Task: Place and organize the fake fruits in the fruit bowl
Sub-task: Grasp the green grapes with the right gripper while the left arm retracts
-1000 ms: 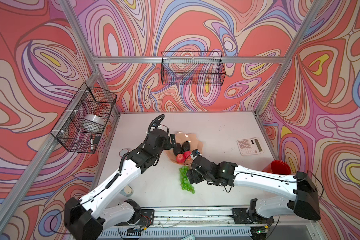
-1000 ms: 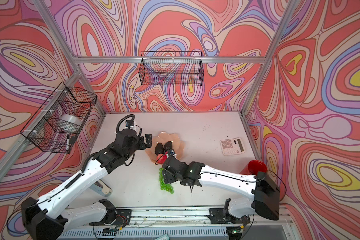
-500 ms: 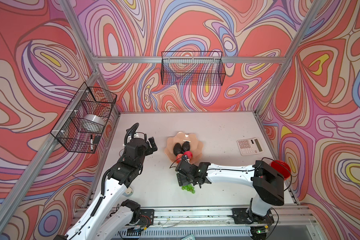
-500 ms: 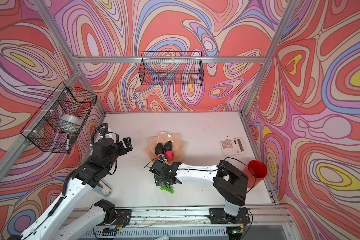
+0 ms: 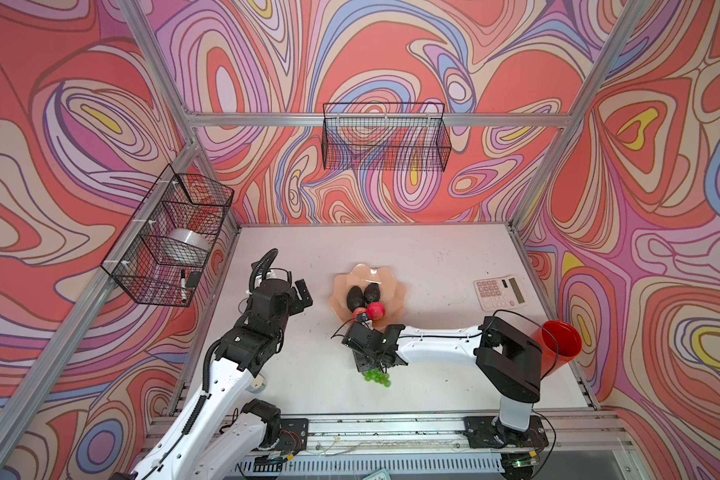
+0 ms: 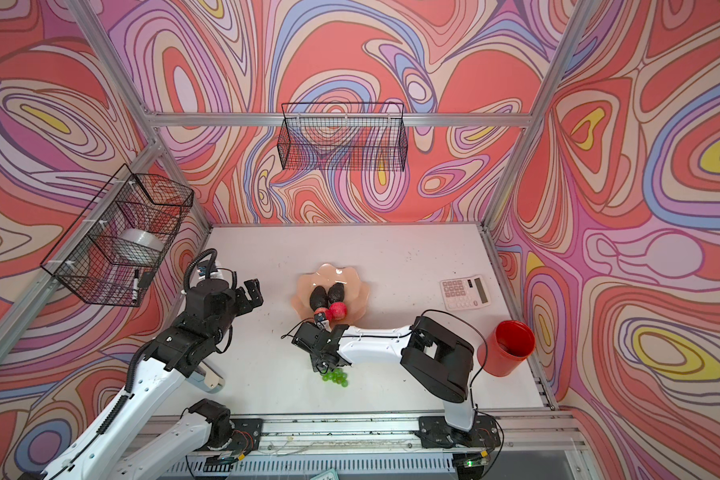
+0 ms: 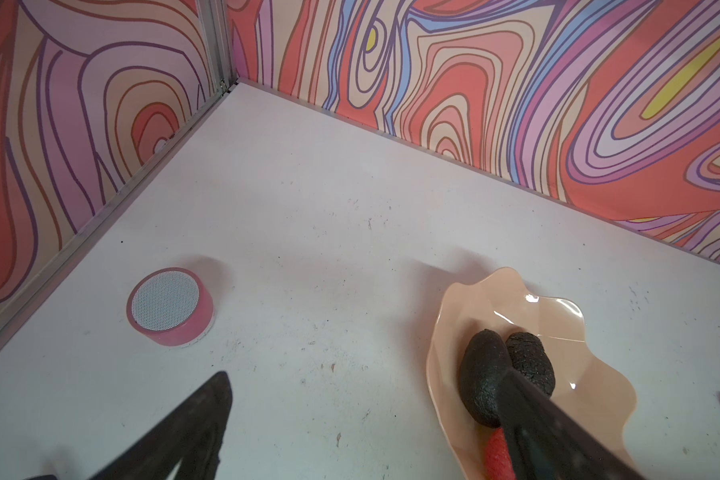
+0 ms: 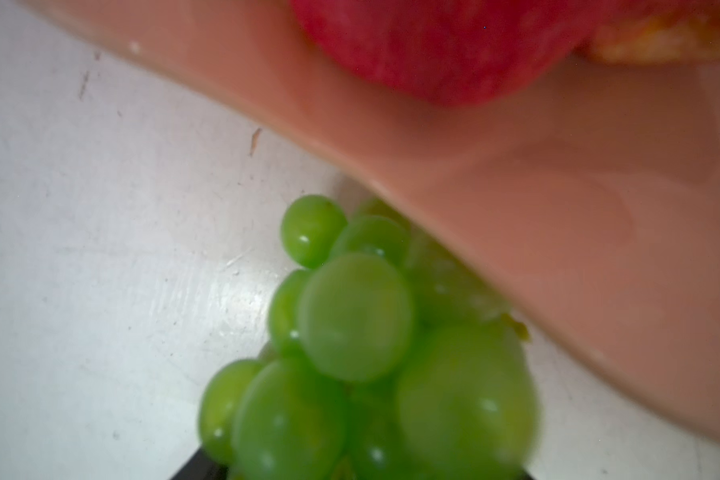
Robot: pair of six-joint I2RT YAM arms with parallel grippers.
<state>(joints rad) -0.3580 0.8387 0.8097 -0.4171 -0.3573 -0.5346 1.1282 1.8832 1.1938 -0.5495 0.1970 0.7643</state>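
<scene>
We get bright, even light from above in both top views, and the arms throw only soft, pale shadows on the white counter (image 5: 433, 257). The glossy peach-pink scalloped bowl (image 5: 387, 282) carries small white glints on its far rim. In the left wrist view the counter is sharp, while the black fingers (image 7: 192, 428) of the left claw (image 7: 366, 378) blur close to the lens. The right wrist view is soft throughout: the bunch of bright green grapes (image 8: 358, 316) and the red apple (image 8: 433, 41) sit out of focus, and each grape has a tiny highlight.
</scene>
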